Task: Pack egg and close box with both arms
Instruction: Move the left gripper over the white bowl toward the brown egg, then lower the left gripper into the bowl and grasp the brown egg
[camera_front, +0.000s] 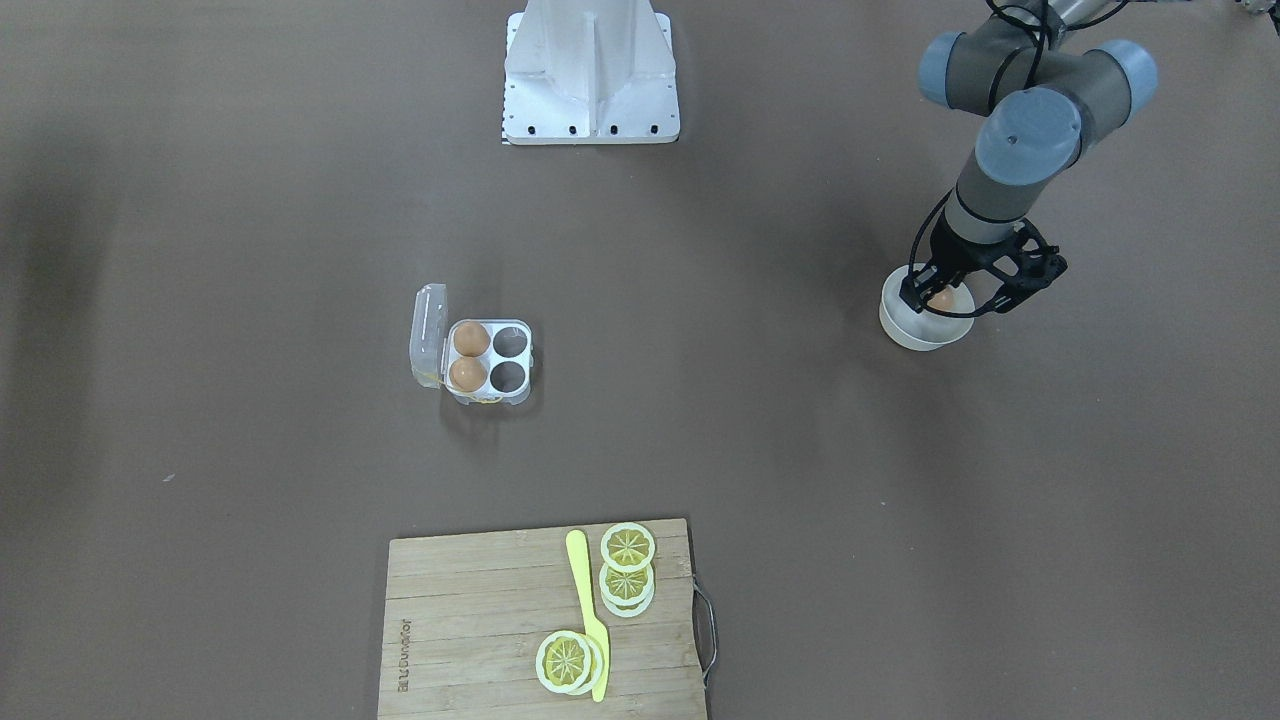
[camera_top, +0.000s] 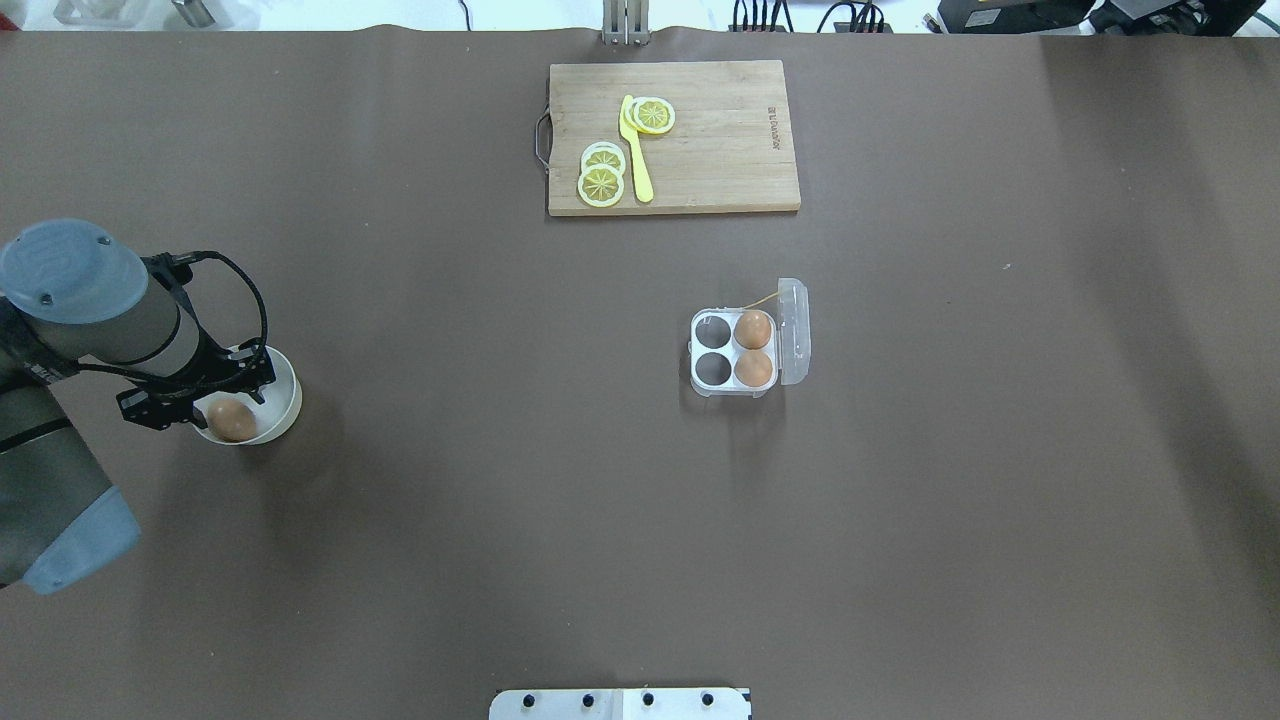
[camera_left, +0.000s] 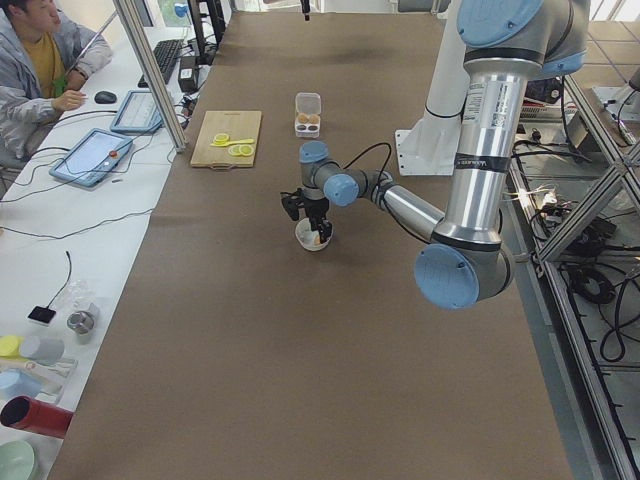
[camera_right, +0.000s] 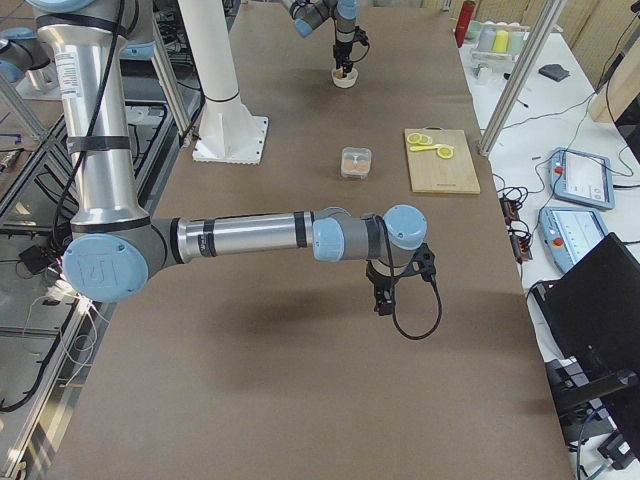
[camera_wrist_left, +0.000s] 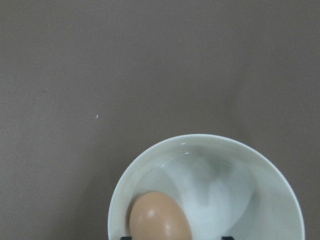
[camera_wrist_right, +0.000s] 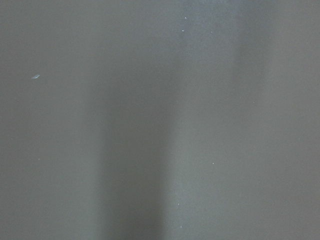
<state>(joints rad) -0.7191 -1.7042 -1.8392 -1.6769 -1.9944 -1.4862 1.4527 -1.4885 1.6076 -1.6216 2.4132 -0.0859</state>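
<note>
A light-brown egg (camera_wrist_left: 160, 218) lies in a round white bowl (camera_wrist_left: 280, 200) at the table's left end; the egg also shows in the overhead view (camera_top: 232, 420). My left gripper (camera_front: 940, 305) hangs just above the bowl, jaws wide apart on either side of the egg, not closed on it. The clear box (camera_top: 733, 352) stands mid-table with its lid (camera_top: 794, 330) open. It holds two brown eggs (camera_top: 753, 329) and two cells are empty. My right gripper (camera_right: 381, 297) hovers over bare table far from the box; it is open.
A wooden cutting board (camera_top: 720, 150) with lemon slices (camera_top: 601, 183) and a yellow knife (camera_top: 636, 150) lies at the far edge. The white robot base (camera_front: 592, 70) stands at the near edge. A person (camera_left: 35, 60) sits beside the table.
</note>
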